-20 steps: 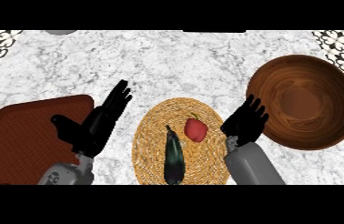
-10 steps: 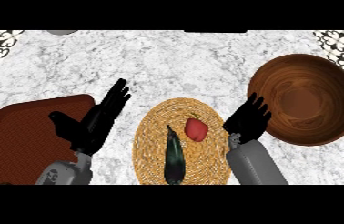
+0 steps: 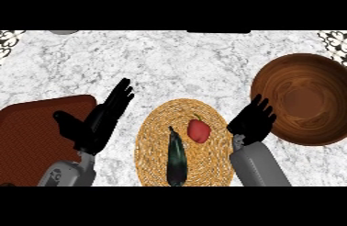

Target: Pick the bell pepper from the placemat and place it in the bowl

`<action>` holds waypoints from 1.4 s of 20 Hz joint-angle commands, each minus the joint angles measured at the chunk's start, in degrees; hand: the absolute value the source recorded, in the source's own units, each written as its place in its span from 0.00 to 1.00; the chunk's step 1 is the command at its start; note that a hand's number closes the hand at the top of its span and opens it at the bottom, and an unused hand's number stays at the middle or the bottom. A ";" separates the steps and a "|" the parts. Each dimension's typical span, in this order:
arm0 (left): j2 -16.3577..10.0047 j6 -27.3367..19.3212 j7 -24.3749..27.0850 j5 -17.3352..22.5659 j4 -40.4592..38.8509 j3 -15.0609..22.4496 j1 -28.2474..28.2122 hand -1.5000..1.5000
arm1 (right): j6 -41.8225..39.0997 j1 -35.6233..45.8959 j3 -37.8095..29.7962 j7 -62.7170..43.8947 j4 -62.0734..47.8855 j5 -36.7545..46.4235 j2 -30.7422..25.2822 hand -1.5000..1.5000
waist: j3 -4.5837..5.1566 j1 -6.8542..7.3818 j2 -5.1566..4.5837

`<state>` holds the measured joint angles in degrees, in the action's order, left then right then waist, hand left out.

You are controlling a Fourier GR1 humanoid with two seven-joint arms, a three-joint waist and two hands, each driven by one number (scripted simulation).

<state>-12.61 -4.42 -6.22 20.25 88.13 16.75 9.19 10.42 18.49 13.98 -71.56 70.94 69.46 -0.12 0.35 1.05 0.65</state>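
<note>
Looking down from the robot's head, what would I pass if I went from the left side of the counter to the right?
brown board → left hand → woven placemat, with the dark eggplant and then the red bell pepper on it → right hand → wooden bowl

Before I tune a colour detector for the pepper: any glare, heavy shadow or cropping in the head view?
Head view: lighting even, no glare on the bell pepper, plain red against the placemat; no shadow falls across it; the bowl is cut by the right edge; the eggplant reaches the lower one.
</note>
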 commanded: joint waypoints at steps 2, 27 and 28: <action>1.17 -1.25 0.88 -1.41 -1.18 0.41 -0.05 0.50 | 0.46 -0.27 0.55 -13.66 0.11 1.10 0.12 0.00 | -0.21 -0.47 -0.40; 0.75 1.68 0.89 -1.81 0.05 1.03 0.82 0.50 | -18.79 -9.35 34.75 23.45 -15.21 29.57 -22.87 1.00 | 1.14 3.87 -2.16; 0.57 1.77 0.51 -1.62 -0.29 0.70 1.31 0.50 | -19.01 -9.30 37.73 24.67 -14.63 32.23 -24.61 1.00 | 1.00 3.61 -1.95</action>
<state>-12.05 -2.95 -5.45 18.73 88.02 17.23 9.79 -2.45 15.34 39.65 -54.84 65.79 93.45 -15.87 2.77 4.74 1.56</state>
